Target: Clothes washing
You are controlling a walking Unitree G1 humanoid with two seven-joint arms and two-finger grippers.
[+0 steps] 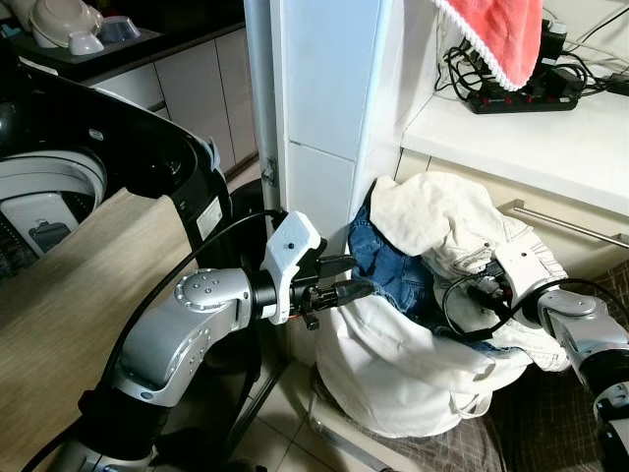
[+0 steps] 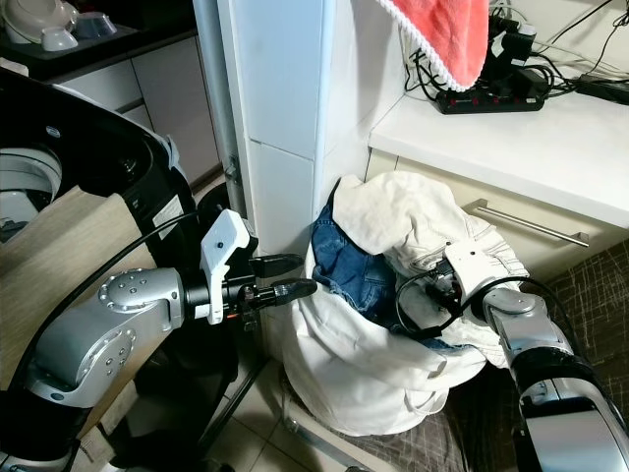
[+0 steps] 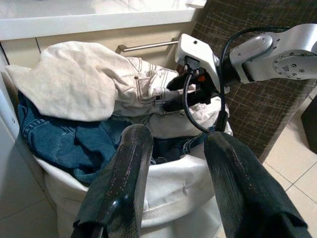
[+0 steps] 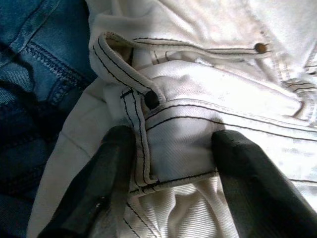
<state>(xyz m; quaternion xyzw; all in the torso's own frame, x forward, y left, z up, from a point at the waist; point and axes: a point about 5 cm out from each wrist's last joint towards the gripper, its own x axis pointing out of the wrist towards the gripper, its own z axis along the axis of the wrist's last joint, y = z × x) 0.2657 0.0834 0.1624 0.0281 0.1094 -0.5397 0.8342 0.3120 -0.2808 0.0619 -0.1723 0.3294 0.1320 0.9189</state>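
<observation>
Your right gripper (image 4: pixel 163 163) is spread wide, straddling the white jeans (image 4: pixel 208 124) waistband. Left gripper (image 1: pixel 339 278) hovers open beside the laundry bag (image 1: pixel 393 374), so right's nearer.

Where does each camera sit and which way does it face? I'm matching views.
Eye views: head, looking down at the laundry bag; both arms show.
Left wrist: along the open left gripper at the bag.
Right wrist: right gripper, fingers astride the white jeans.
Shared: blue jeans, white jeans.
</observation>
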